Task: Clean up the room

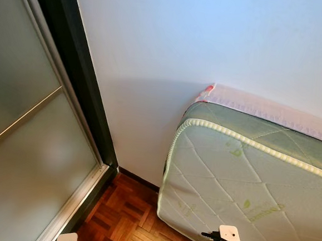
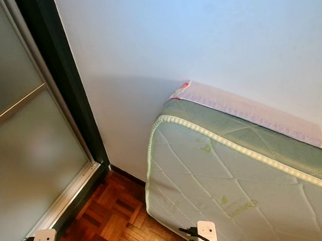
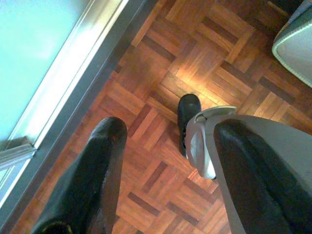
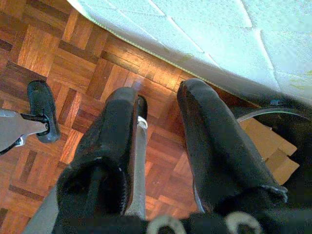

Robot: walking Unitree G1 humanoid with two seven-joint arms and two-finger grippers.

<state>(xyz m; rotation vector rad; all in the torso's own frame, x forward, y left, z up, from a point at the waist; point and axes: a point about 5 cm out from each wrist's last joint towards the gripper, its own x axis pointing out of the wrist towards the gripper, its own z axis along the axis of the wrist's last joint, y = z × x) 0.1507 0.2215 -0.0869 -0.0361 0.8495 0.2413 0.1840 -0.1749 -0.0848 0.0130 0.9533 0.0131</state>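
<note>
Hanging idle, left gripper (image 3: 161, 180) spread, empty | right gripper (image 4: 161, 146) parted, nearer mattress (image 1: 245, 183) (leaning on wall (image 1: 212, 35)) | nothing graspable ahead.

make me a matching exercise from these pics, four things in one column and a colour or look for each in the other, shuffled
Things:
1. mattress
2. floor
3. sliding door
4. wall

Looks:
A. frosted glass in a dark frame
B. plain white
C. quilted, pale green, with a beaded edge
D. reddish-brown wood parquet

Pairs: 1-C, 2-D, 3-A, 4-B
</note>
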